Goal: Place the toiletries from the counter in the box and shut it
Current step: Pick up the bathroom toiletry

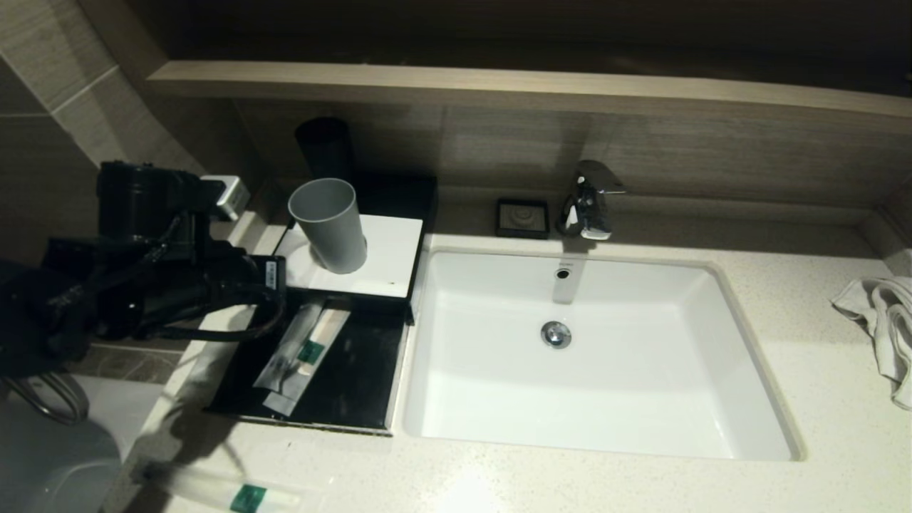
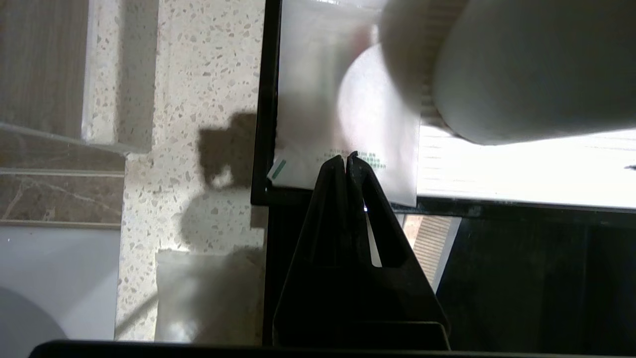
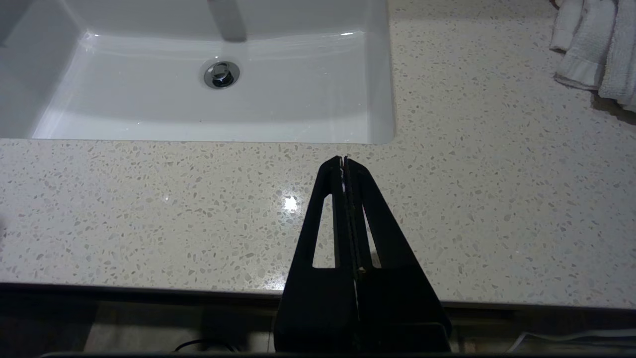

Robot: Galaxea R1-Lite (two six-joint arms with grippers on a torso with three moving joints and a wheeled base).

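The box (image 1: 388,246) stands left of the sink, its black drawer (image 1: 356,385) pulled out with two long white packets (image 1: 303,349) in it. On its white top lies a flat clear sachet (image 2: 318,99), partly under the grey cup (image 1: 329,224). My left gripper (image 2: 346,158) is shut, its tips pinched on the sachet's near printed edge; the left arm (image 1: 164,278) reaches in from the left. Another long packet with a green label (image 1: 228,493) lies on the counter (image 1: 819,399) at the front left. My right gripper (image 3: 344,159) hangs shut and empty over the counter's front strip.
The white sink (image 1: 741,342) fills the middle, with a chrome tap (image 1: 591,199) and a black soap dish (image 1: 522,217) behind it. A white towel (image 1: 883,320) lies at the right. A dark cup (image 1: 324,146) stands behind the box. A pale packet (image 2: 208,293) lies on the counter beside the drawer.
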